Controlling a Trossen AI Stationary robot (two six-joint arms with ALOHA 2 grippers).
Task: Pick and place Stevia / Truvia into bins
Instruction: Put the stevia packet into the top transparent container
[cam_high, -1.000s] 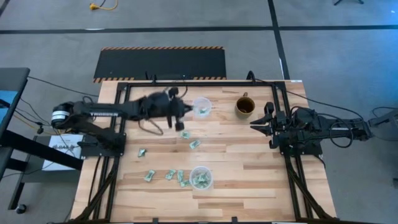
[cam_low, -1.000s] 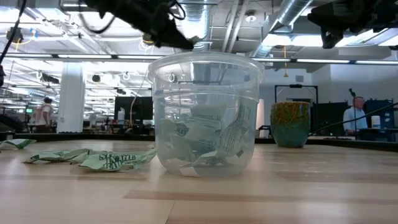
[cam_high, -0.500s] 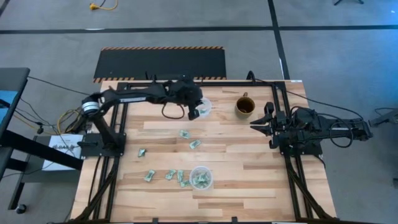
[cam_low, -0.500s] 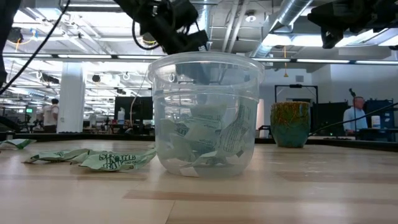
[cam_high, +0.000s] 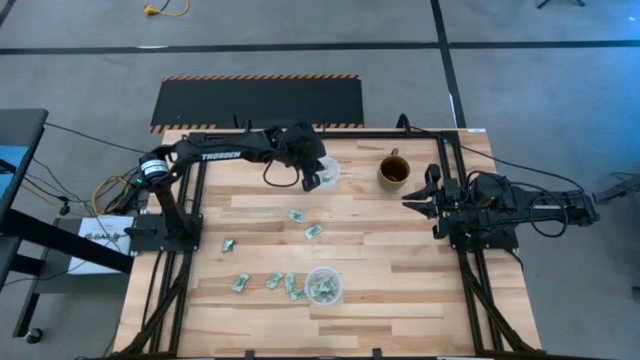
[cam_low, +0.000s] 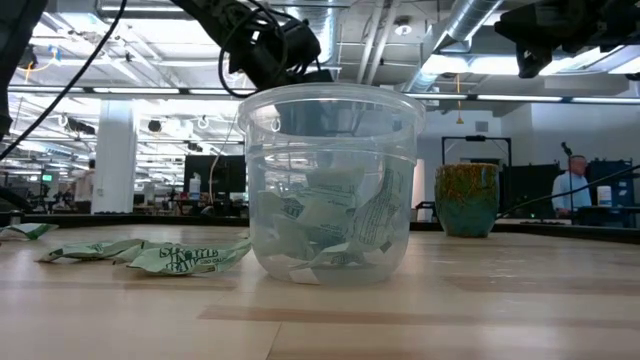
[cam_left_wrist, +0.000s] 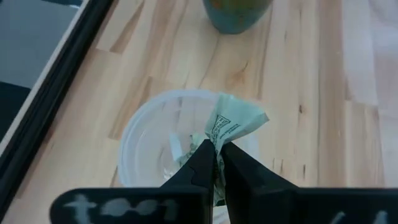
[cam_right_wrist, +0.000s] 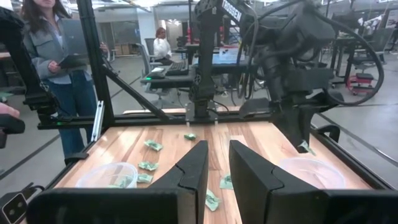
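Our left claw (cam_left_wrist: 216, 163) pinches a packet (cam_left_wrist: 233, 121) right over the far cup (cam_left_wrist: 186, 143), ready to drop it in. Our right claw (cam_right_wrist: 217, 163) waits slightly apart, empty.

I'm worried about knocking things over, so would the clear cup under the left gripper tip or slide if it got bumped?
Probably slides easily: the far cup looks thin, with only a few packets inside. Its wide mouth suggests tipping is less likely. The left gripper holds its packet above it.
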